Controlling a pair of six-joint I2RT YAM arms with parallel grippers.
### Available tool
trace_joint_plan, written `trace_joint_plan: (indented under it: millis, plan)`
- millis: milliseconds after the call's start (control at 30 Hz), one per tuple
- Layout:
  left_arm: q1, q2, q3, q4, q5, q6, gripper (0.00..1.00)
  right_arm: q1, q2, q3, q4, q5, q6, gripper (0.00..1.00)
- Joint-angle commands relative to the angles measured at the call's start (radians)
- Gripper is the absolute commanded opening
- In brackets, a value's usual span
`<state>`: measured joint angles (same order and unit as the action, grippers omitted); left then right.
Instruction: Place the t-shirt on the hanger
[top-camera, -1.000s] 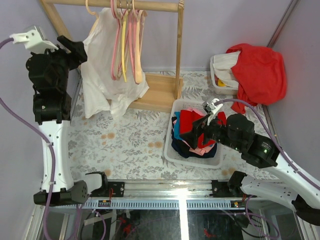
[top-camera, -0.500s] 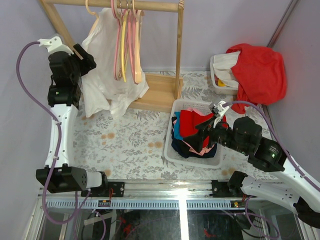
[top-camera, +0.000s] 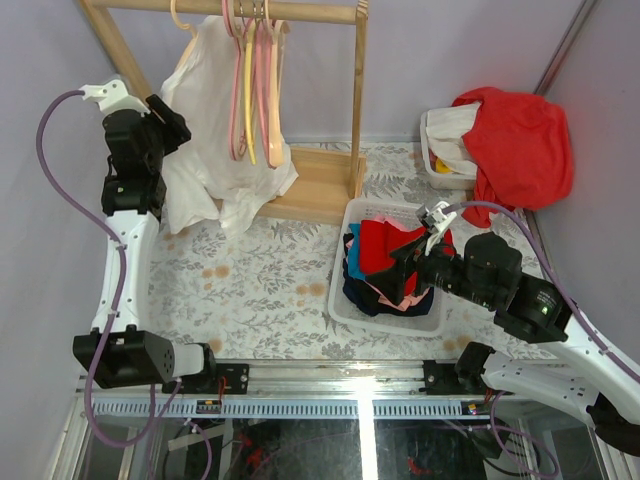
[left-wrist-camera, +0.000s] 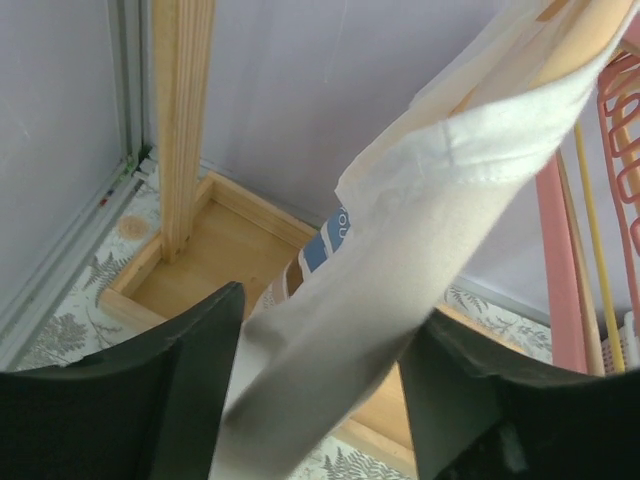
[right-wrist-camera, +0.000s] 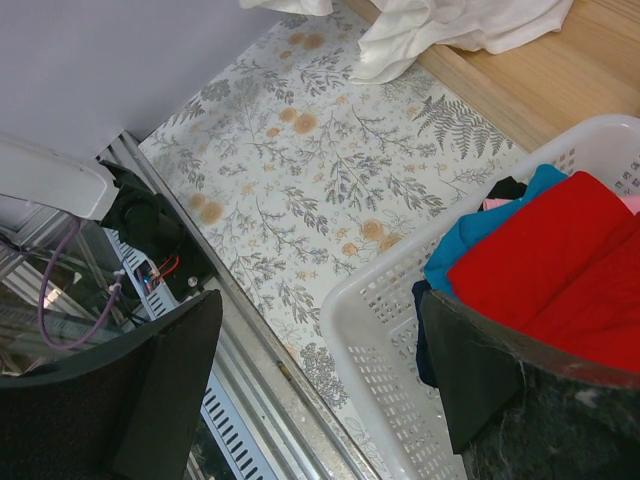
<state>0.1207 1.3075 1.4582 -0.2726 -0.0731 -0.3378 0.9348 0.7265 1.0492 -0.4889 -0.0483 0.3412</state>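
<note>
The white t-shirt (top-camera: 215, 120) hangs from the pale peach hanger (top-camera: 180, 15), whose hook sits on the wooden rail at the back left. My left gripper (top-camera: 172, 118) is raised against the shirt's left edge. In the left wrist view a fold of the t-shirt (left-wrist-camera: 440, 200) runs down between the two fingers of the left gripper (left-wrist-camera: 335, 305). They stand wide apart, with a gap on the right side. A bit of the hanger (left-wrist-camera: 590, 30) shows under the cloth. My right gripper (top-camera: 402, 265) hovers open over the basket with nothing between its fingers (right-wrist-camera: 150, 400).
Pink and yellow hangers (top-camera: 250, 90) hang beside the shirt on the wooden rack (top-camera: 357, 100). A white basket (top-camera: 345, 300) of red and navy clothes stands at front right. A big red garment (top-camera: 515, 140) drapes a white bin (top-camera: 435, 160) at back right.
My left arm has swung in and brought its gripper against the shirt's left edge, its fingers a little closer together. My right arm has shifted slightly right over the basket.
</note>
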Motion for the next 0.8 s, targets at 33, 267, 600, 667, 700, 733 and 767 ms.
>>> trace_joint_plan:
  millis: [33,267,600,667,700,733,767]
  plan:
    - [0.007,-0.023,-0.010,0.119,-0.052,0.001,0.45,0.000,-0.001,0.008,0.015,-0.032,-0.001,0.88]
    - [0.007,-0.038,-0.006,0.121,-0.149,-0.013,0.25,-0.001,-0.010,0.000,0.012,-0.032,-0.005,0.88]
    - [0.008,0.023,0.109,0.030,-0.290,0.034,0.26,0.000,-0.010,-0.001,0.014,-0.047,-0.006,0.88]
    - [0.009,0.029,0.120,0.027,-0.318,0.038,0.26,0.000,-0.010,-0.003,0.014,-0.051,-0.005,0.88]
    - [0.009,0.030,0.119,0.028,-0.328,0.043,0.27,0.000,-0.011,-0.004,0.013,-0.050,-0.005,0.88]
    - [0.011,0.033,0.119,0.031,-0.337,0.046,0.28,0.000,-0.011,-0.005,0.012,-0.050,-0.004,0.88]
    - [0.012,0.035,0.123,0.033,-0.345,0.051,0.28,0.001,-0.012,-0.006,0.012,-0.052,-0.005,0.88]
